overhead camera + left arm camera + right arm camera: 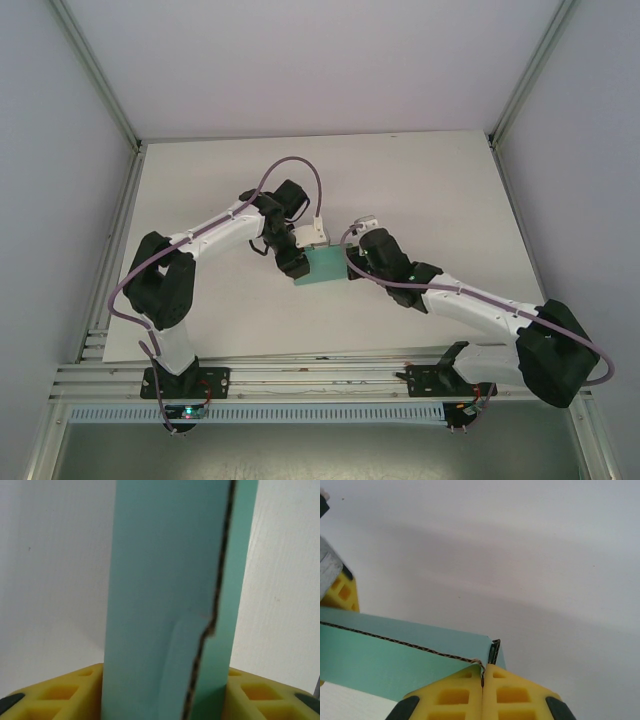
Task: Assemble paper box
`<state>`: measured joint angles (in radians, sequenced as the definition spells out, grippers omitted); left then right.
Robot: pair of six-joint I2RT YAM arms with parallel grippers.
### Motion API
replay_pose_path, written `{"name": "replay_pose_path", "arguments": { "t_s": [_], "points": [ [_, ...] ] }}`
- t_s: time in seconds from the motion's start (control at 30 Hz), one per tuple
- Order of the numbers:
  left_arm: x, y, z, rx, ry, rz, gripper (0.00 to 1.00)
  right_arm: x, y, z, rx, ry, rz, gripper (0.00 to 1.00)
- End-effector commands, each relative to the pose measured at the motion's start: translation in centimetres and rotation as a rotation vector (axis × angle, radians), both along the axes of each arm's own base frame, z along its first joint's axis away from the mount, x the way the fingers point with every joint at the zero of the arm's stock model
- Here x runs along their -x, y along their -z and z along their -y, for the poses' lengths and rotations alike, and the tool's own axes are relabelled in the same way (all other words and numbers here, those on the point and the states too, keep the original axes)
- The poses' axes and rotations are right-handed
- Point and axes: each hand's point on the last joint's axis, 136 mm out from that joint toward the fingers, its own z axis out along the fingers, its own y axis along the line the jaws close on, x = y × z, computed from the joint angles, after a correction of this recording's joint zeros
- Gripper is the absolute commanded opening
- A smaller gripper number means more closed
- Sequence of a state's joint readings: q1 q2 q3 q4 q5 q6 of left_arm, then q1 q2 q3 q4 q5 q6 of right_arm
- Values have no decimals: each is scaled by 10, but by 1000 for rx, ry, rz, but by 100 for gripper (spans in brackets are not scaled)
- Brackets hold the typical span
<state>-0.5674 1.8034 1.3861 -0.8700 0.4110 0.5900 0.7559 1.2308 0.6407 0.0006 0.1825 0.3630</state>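
Observation:
The teal-green paper box is held above the middle of the table between both arms. My left gripper is opening around its left end. In the left wrist view the box rises as a tall folded panel with a raw corrugated edge, and the gripper is open around it, a yellow pad on each side. My right gripper is at the box's right end. In the right wrist view its yellow pads are pinched together on a corner edge of the box.
The white table is enclosed by pale walls with aluminium posts at the back corners. A rail frame runs along the near edge by the arm bases. The left gripper's yellow finger shows in the right wrist view.

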Motion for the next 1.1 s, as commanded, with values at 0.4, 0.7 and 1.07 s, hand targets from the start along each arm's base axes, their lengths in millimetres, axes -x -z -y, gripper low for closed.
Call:
{"name": "replay_pose_path", "arguments": {
  "t_s": [0.4, 0.7, 1.07],
  "points": [
    [-28, -62, -28, 78, -481, 230, 100, 12, 35, 10, 276, 48, -109, 0],
    [-11, -55, -59, 39, -675, 207, 65, 14, 35, 2, 272, 22, -113, 0],
    [-12, -41, -45, 29, -608, 149, 29, 14, 34, 1, 277, 23, -131, 0]
  ]
}}
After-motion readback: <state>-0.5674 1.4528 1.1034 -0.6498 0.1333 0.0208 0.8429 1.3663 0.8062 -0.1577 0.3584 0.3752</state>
